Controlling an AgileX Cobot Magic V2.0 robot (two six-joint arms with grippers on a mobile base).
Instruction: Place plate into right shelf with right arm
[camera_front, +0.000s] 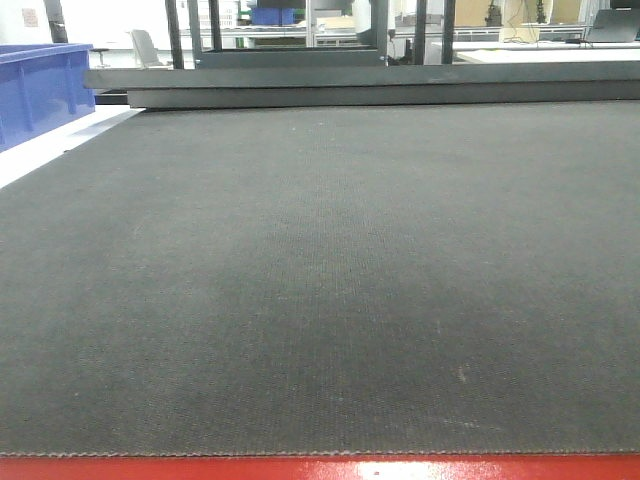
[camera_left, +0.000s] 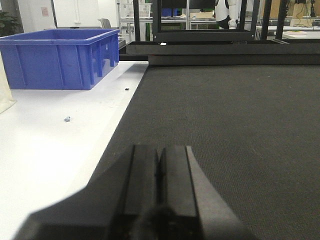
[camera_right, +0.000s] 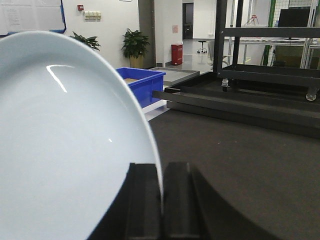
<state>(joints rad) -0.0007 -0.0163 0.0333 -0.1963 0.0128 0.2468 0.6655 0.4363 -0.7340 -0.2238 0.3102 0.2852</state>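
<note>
White plate (camera_right: 65, 140), left part cut off, rim pinched between right fingers (camera_right: 145, 200); left fingers (camera_left: 145, 185) together, empty.

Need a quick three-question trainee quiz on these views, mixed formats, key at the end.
1. Multiple choice: what does the right pincer grip?
A) a cup
B) the white plate, by its rim
C) nothing

2. True or false: the left pincer is open.

3. Fill in the blank: in the left wrist view, the blue bin stands on a ___ surface beside the dark mat.

Key:
1. B
2. False. Its fingers are pressed together with nothing between them.
3. white
</note>
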